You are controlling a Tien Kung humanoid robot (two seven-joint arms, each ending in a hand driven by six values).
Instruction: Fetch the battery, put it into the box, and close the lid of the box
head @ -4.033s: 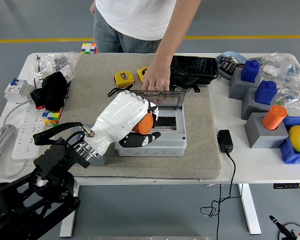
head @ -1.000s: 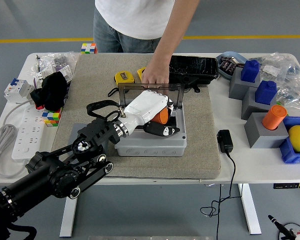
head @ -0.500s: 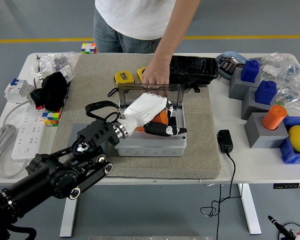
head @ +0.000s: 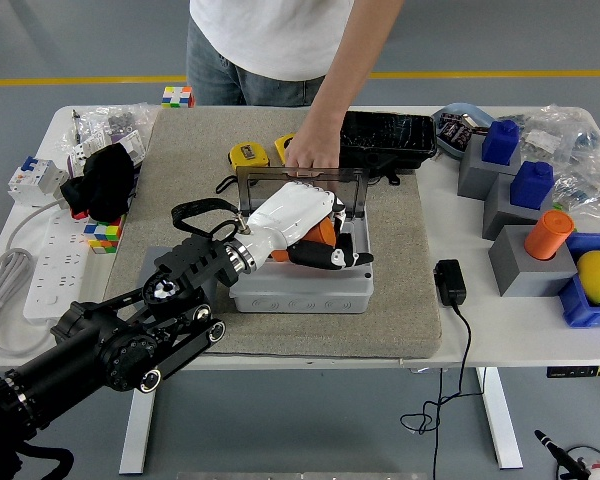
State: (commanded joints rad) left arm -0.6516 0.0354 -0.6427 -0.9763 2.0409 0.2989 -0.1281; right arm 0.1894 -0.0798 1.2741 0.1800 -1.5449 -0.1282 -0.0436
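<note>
**Left hand holds the battery over the open box**

Head view: The left hand (head: 302, 228), white-shelled with dark fingertips, is curled around the orange battery (head: 323, 231), which peeks out on the hand's far-right side between palm and fingers. Hand and battery sit inside the outline of the grey box (head: 302, 285), directly above its open cavity, so the coming move looks to be straight down and then a release. The battery's long axis cannot be judged; only a small orange patch shows. Whether it already rests on the box floor or hangs above it is hidden by the hand.

Just beyond the hand the clear lid (head: 300, 185) stands upright on the box's far edge. A person's hand (head: 310, 152) rests on top of the lid from the counter's far side, apparently steadying it. To close the lid, the hand must first pull back toward the robot, since the lid would swing down into the space it fills now.

Only the tip of the right arm shows, at the bottom-right corner, far from the box, so the left is the only one placed to act. The box interior is almost wholly covered; only a strip to the hand's right shows. The box sits on a grey mat (head: 400, 250) on the counter (head: 520, 330).
</note>
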